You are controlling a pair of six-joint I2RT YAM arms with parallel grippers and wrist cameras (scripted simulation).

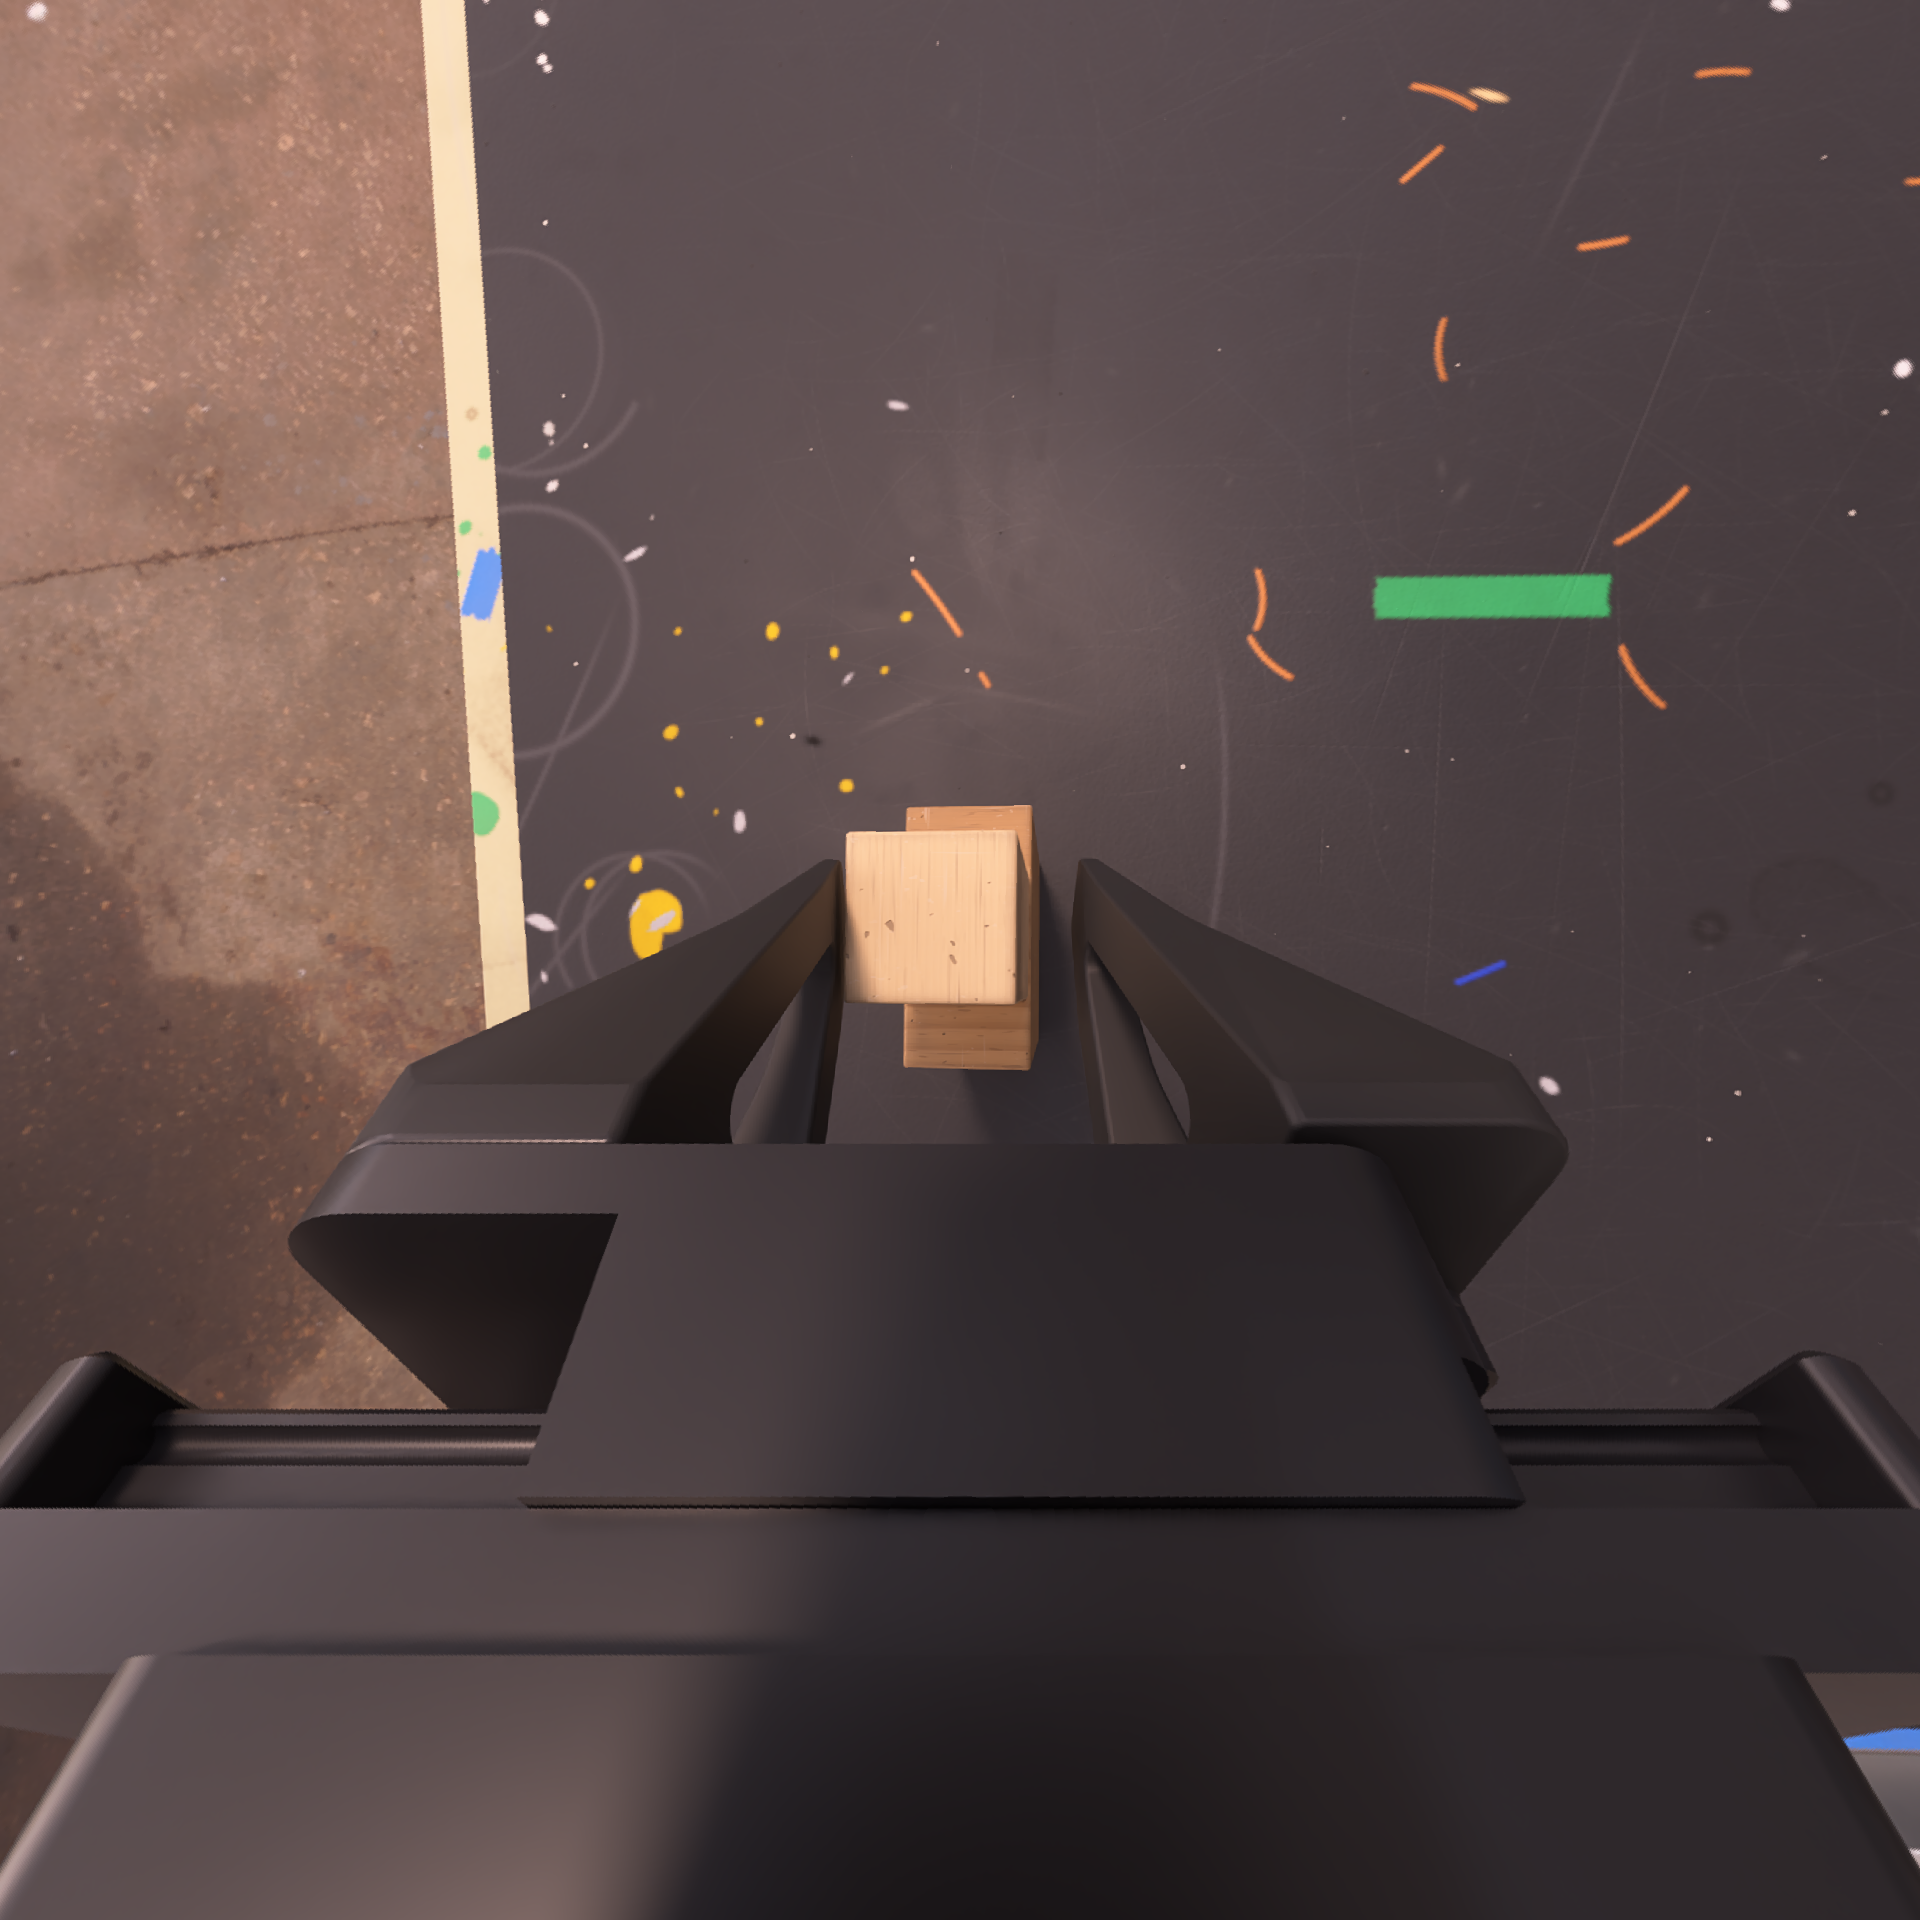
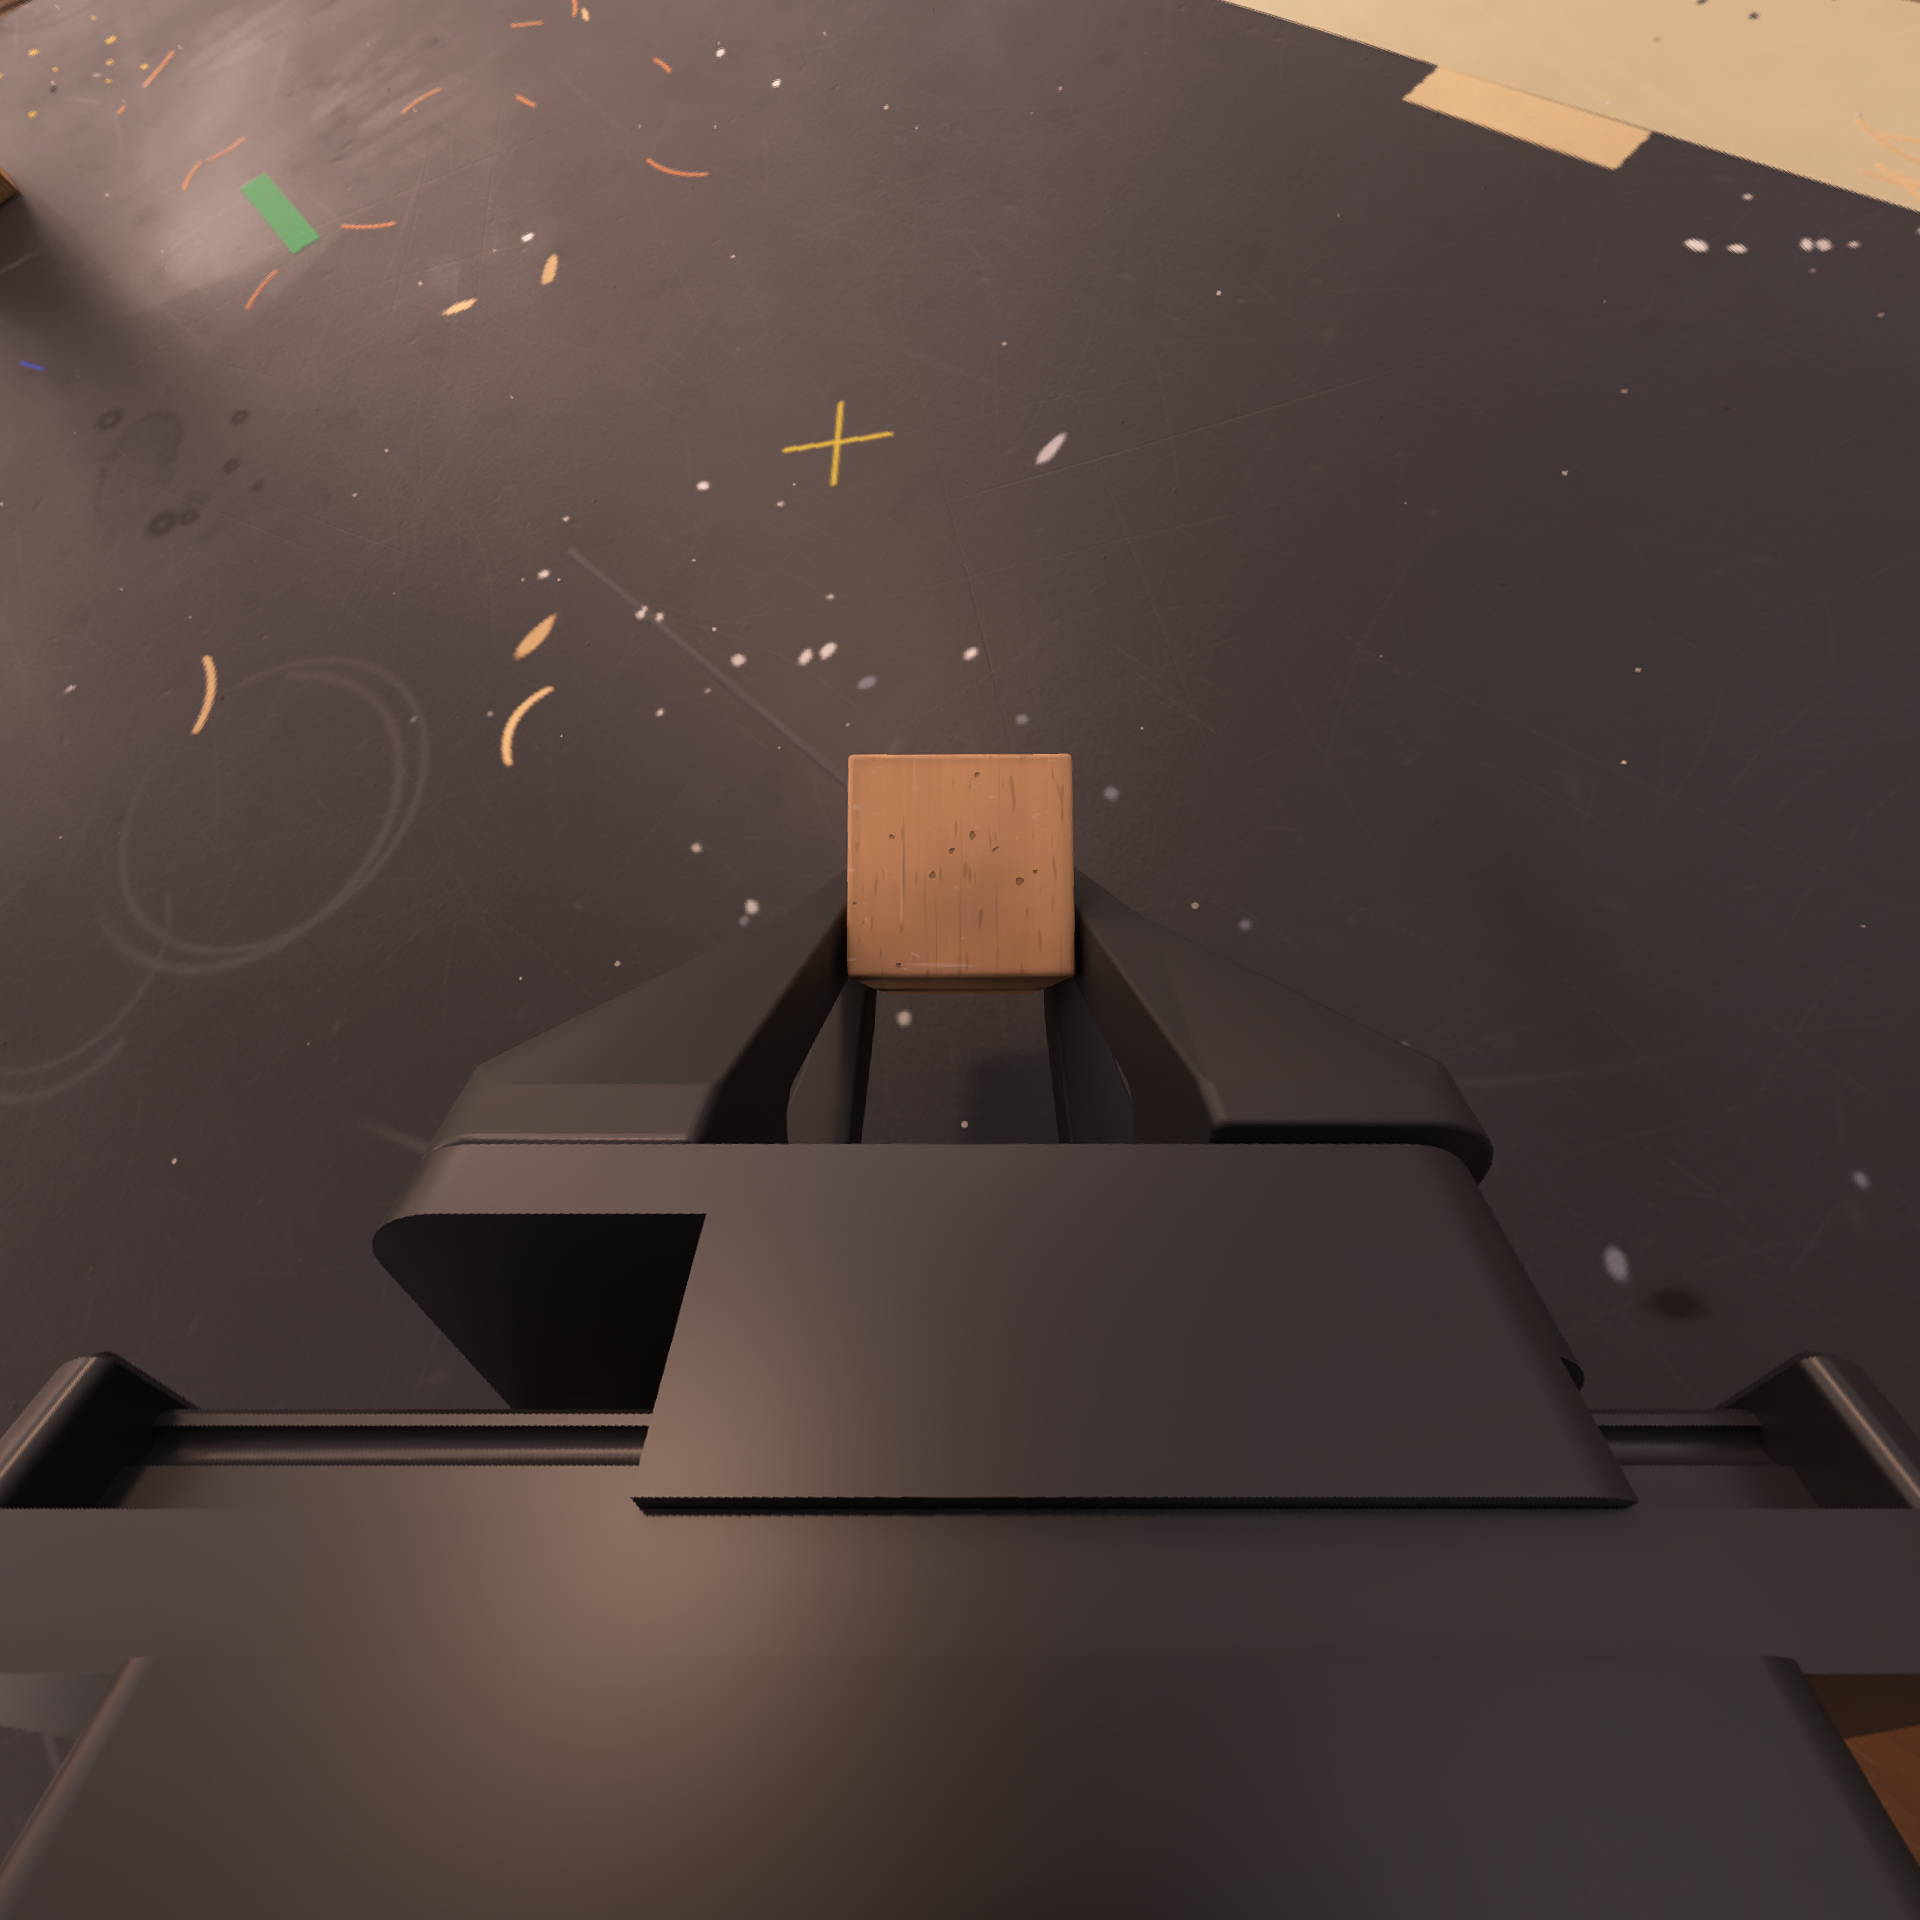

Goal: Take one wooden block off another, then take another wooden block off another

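Observation:
In the left wrist view a pale wooden block (image 1: 930, 914) sits on top of a darker wooden block (image 1: 968, 1037), offset to the left of it. My left gripper (image 1: 956, 873) is open and straddles the pair; its left finger (image 1: 800, 935) is against the top block and its right finger (image 1: 1112, 935) stands clear of it. In the right wrist view my right gripper (image 2: 961, 883) is shut on a brown wooden block (image 2: 959, 868) and holds it above the dark table (image 2: 1351, 623), with a shadow below.
The table's cream left edge (image 1: 473, 520) runs close to the left gripper, with brown floor (image 1: 208, 520) beyond. A green tape strip (image 1: 1491, 596) lies to the right. The right wrist view shows a yellow cross mark (image 2: 836, 444) and a cream border (image 2: 1714, 73).

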